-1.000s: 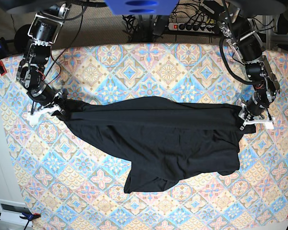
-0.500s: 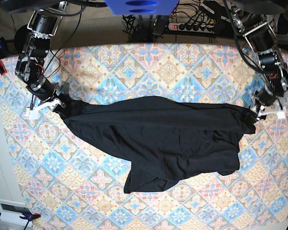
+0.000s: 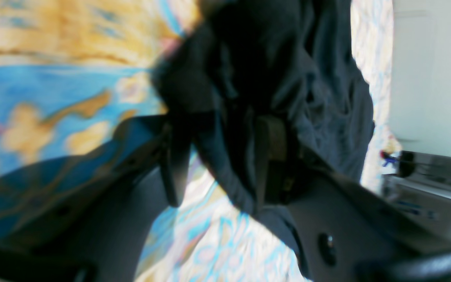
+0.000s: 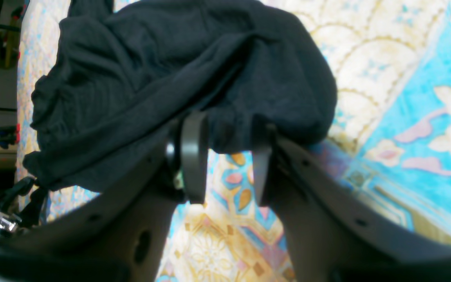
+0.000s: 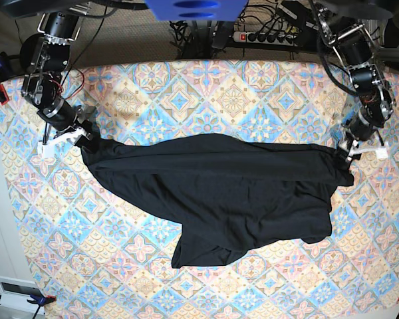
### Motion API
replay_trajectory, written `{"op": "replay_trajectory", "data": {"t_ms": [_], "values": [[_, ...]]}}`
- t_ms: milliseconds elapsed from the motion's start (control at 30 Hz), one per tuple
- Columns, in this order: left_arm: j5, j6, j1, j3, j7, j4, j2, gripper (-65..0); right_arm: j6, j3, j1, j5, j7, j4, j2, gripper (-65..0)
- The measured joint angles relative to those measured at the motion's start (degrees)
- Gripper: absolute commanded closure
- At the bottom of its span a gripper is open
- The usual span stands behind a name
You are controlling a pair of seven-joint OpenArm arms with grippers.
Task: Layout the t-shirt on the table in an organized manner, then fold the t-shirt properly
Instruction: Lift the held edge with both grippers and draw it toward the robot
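Note:
The black t-shirt [image 5: 219, 186] lies stretched left to right across the middle of the table [image 5: 186, 86], its lower part bunched toward the front. My left gripper [image 5: 364, 151] stands at the shirt's right end, jaws apart. In the left wrist view the left gripper [image 3: 221, 149] has the rumpled t-shirt [image 3: 319, 78] loose at and between its fingertips. My right gripper [image 5: 66, 138] sits at the shirt's left end. In the right wrist view the right gripper [image 4: 227, 156] is open, with the t-shirt [image 4: 151, 70] heaped just past its tips and tablecloth [image 4: 405, 98] showing in the gap.
A power strip [image 5: 266, 36] and cables lie behind the table's far edge. A blue mount [image 5: 196, 8] hangs at top centre. A white box [image 5: 13, 292] sits off the front left corner. Patterned cloth shows all around the shirt.
Both grippers have opened, let go of the shirt's ends and drawn slightly toward the far edge. The shirt stays spread where it was.

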Motion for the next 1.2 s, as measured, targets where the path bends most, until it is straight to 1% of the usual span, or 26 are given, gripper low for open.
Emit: {"op": "replay_trajectory", "data": {"t_ms": [33,167,300,333,400,467,533,567,700,800,1000,1200], "values": [[3.0,0.0,-1.1,0.0,-0.2,0.0,0.9,-26.9,-0.1,0.0,0.0,-0.1,0.0,0.1,0.0,-17.9],[8.3,-0.4,-3.5,0.0,-1.3,0.1,4.2,-26.9,0.0,0.0,-0.1,0.0,0.0,0.4,0.0,-17.9],[10.4,-0.3,-5.0,-0.2,-1.2,0.2,6.0,-26.1,0.0,0.0,-2.1,-0.1,0.0,3.0,0.0,-18.0],[10.5,-0.3,-5.4,-0.2,-1.1,0.2,6.3,-24.8,0.0,0.0,-2.1,0.0,-0.1,3.2,-0.1,-18.0],[10.5,-0.2,-5.9,-0.2,-0.2,0.2,6.5,-19.0,0.0,0.0,-1.9,0.0,0.0,3.4,-0.3,-18.1],[10.9,0.0,-6.1,0.1,0.1,0.1,6.6,-9.6,0.0,0.0,-2.7,0.0,0.3,3.5,-0.1,-18.2],[11.1,0.0,-5.8,-0.1,0.3,0.1,6.6,-1.7,0.0,0.2,-4.2,-0.1,0.3,3.5,-0.2,-20.1],[11.0,0.0,-5.8,-0.3,0.3,0.1,6.6,0.0,-0.1,0.2,-4.8,-0.2,-0.3,3.5,-0.2,-21.9],[11.1,0.1,-5.7,-0.3,1.0,0.1,5.3,0.0,0.0,0.2,-5.0,0.0,0.3,3.5,-0.2,-29.9],[11.1,0.1,-5.5,-0.3,0.7,0.1,4.7,0.0,0.0,0.1,-5.0,0.0,0.2,3.2,-0.2,-33.6],[11.1,0.1,-5.4,-0.3,1.0,0.1,4.1,0.0,0.1,0.1,-3.2,0.1,0.0,-1.2,-2.2,-33.8],[11.3,0.2,-5.4,-0.3,1.0,0.0,3.9,0.0,0.2,0.1,0.4,0.9,0.7,-5.7,-2.9,-33.8]]}}
